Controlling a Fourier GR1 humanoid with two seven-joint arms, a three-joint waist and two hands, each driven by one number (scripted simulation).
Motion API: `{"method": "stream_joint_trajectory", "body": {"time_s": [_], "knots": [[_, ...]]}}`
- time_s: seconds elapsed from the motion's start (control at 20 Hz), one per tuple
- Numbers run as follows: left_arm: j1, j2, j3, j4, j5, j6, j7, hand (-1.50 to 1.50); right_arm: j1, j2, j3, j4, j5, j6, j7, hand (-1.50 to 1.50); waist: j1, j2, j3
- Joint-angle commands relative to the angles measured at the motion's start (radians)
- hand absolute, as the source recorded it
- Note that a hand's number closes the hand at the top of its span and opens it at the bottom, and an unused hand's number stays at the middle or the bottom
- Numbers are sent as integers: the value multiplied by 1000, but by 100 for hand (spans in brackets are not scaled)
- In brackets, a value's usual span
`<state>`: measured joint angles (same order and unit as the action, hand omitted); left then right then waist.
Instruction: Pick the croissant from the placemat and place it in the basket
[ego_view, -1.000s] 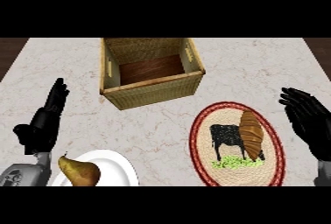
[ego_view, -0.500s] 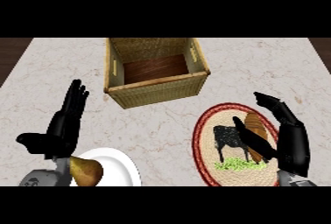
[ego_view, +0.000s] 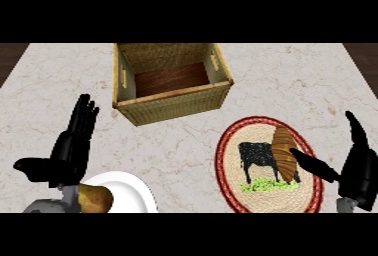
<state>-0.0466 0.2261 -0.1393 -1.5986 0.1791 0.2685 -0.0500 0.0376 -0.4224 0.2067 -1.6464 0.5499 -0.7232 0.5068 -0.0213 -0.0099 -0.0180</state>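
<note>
Here, one croissant (ego_view: 283, 153) on one placemat (ego_view: 235, 150), one basket (ego_view: 171, 102) (both robot hands spread wide: right robot hand (ego_view: 356, 167), left robot hand (ego_view: 68, 150)).

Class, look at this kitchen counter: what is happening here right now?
The right hand is open beside the croissant, thumb over it but not gripping. The croissant lies on the placemat; the basket holds nothing. The left hand rests open near a plate with a pear.
</note>
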Motion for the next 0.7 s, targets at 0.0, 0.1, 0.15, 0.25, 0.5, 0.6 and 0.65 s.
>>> {"method": "stream_joint_trajectory", "body": {"time_s": [0.0, 0.1, 0.15, 0.25, 0.5, 0.6, 0.65], "knots": [[-2, 3, 9, -7, -2, 9, 3, 0, 24, -113, -15, -23, 108, 159, 233, -150, -10, 0, -5], [11, 8, 5, -11, -6, 5, 2, 0, 36, -159, 11, -63, 116, 282, 326, -150, -5, -3, -5], [9, 0, -5, -7, -1, -5, -2, 0, 0, -158, 29, -102, 115, 339, 385, -150, 8, -1, -5], [13, 7, -6, -14, -11, -2, -3, 0, -14, -189, 50, -186, 95, 464, 500, -150, 11, -3, 0], [6, -4, -19, -24, -3, -8, 24, 0, -153, -191, 81, -420, 8, 713, 808, -150, 29, 0, 7], [17, -14, -26, -41, -5, -3, 20, 0, -225, -192, 42, -453, -52, 790, 907, -150, 34, 3, 10], [8, -27, -32, -24, -11, 3, 16, 0, -276, -192, 47, -464, -52, 820, 949, -150, 37, 5, 10]]}}
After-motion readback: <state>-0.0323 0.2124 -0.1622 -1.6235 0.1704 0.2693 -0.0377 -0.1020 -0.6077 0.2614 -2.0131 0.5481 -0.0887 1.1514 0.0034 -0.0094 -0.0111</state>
